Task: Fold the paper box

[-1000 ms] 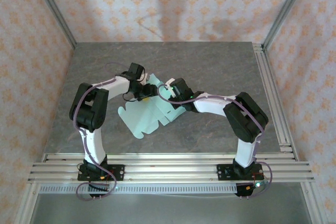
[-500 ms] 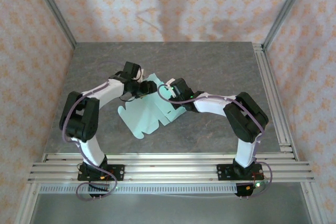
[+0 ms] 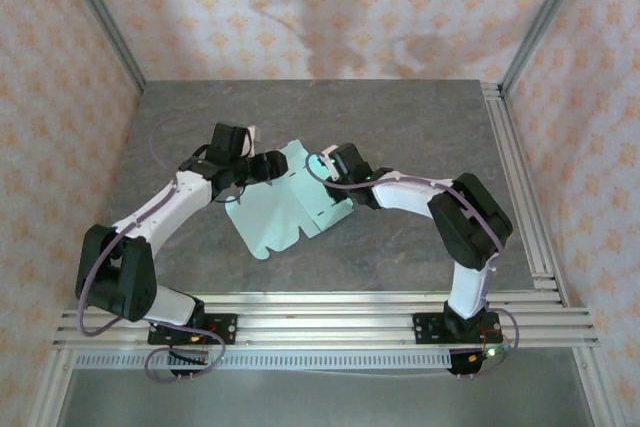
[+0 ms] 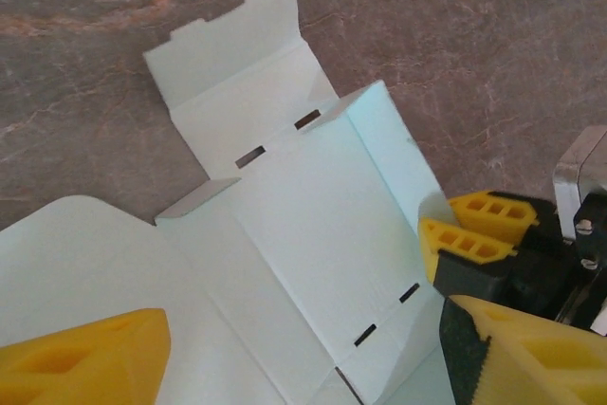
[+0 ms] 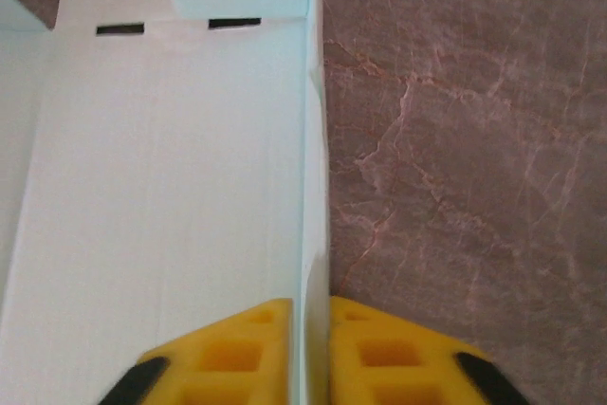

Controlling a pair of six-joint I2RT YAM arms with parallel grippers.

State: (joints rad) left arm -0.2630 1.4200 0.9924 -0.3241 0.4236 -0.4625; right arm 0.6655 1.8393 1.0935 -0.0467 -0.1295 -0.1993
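Box [image 3: 285,202] — a mostly flat blank on the bench [image 3: 400,117] — is at wall-raising: right tool [image 5: 310,315] straddles one upright side wall [image 5: 314,139], pinching or not I cannot tell, left tool [image 4: 303,315] gapes above; next, crease another wall.

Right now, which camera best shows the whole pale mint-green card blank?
Top external: nearly the whole mint-green card blank is in frame. Left wrist shows slotted panels and a tabbed flap; right wrist, one panel and a raised side wall.
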